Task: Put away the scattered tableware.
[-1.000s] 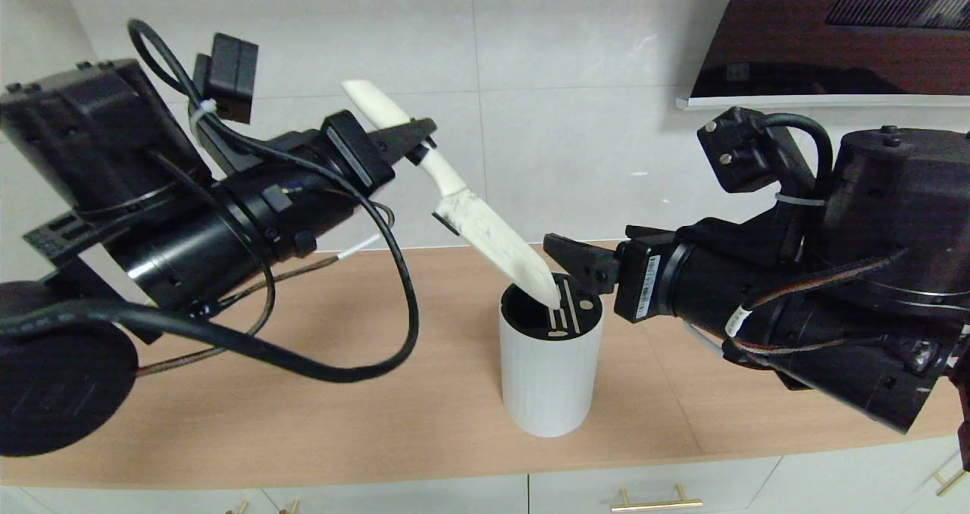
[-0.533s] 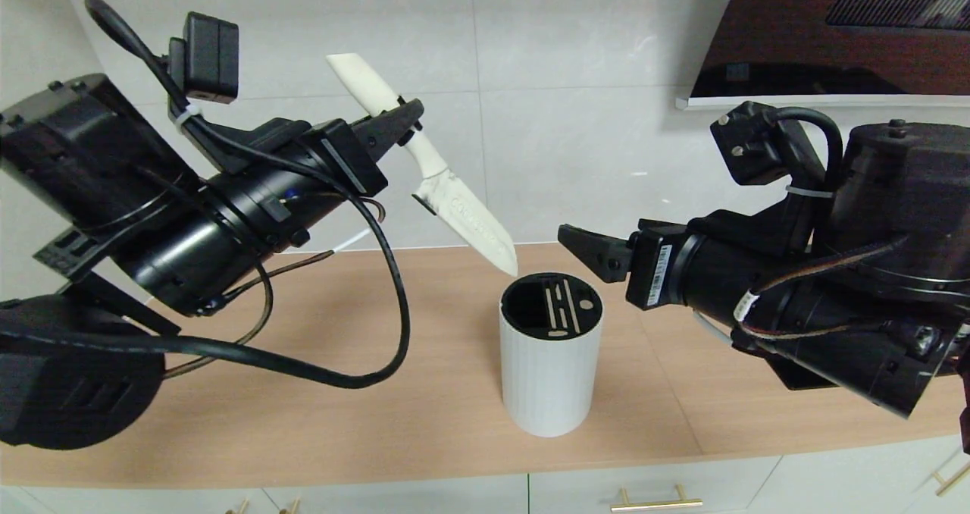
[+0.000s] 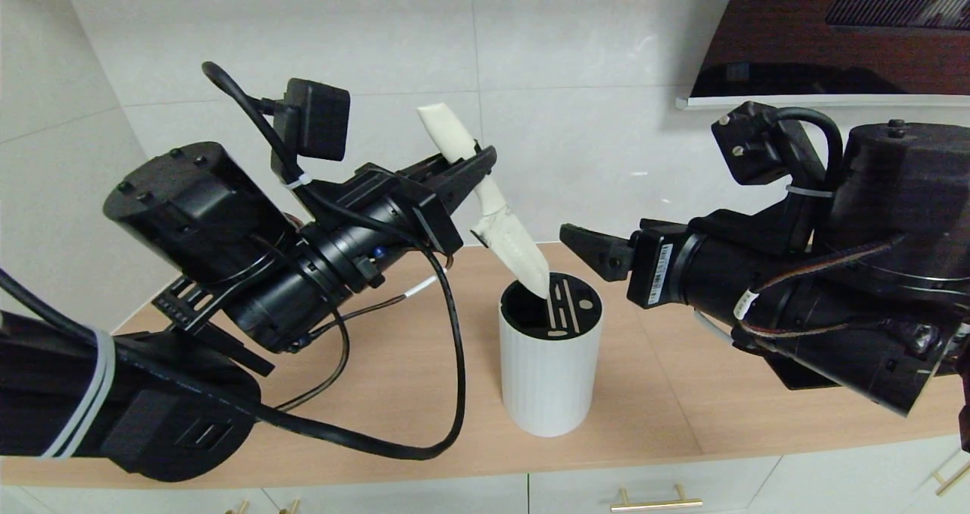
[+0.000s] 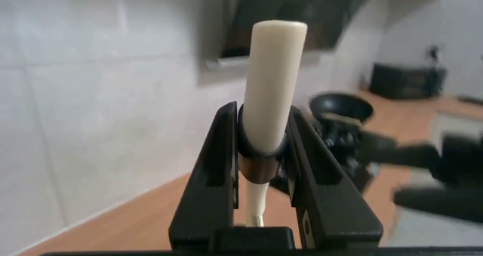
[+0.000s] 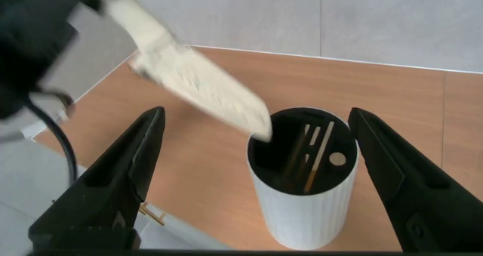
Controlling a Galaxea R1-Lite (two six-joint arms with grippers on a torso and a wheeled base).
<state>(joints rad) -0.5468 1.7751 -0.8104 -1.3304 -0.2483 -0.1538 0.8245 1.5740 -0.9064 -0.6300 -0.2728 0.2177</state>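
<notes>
The left gripper (image 3: 474, 169) (image 4: 264, 146) is clamped on the cream handle of a white knife (image 3: 515, 249) (image 4: 275, 75) (image 5: 204, 86). Its two black fingers (image 4: 219, 173) press the handle from both sides about midway along it. The butt of the handle sticks out above the gripper and the blade slopes down and away below it. Out from the gripper along the blade, the tip sits at the mouth of a white ribbed holder (image 3: 549, 370) (image 5: 302, 211), at the side of the rim nearest this gripper. The tip appears to dip just inside the rim; whether it has entered a slot cannot be told. The holder stands upright on the wooden surface (image 3: 379, 377) (image 5: 392, 82), below and beyond the left gripper. Its top carries a black insert (image 3: 564, 305) (image 5: 317, 154) with several narrow slots and a round hole on the side away from the knife.

The right gripper (image 3: 587, 247) (image 5: 255, 116) hangs on the far side of the holder from the left one, level with the knife's blade and slightly above the rim. Its jaws are spread wide and hold nothing. In the right wrist view the holder lies between the two spread fingers (image 5: 143, 165) and farther out, touching neither.

Behind both grippers is a pale tiled wall (image 3: 568, 82). A dark range hood (image 3: 833, 36) hangs above the right gripper. A brass drawer handle (image 3: 655, 499) shows under the front edge of the surface.
</notes>
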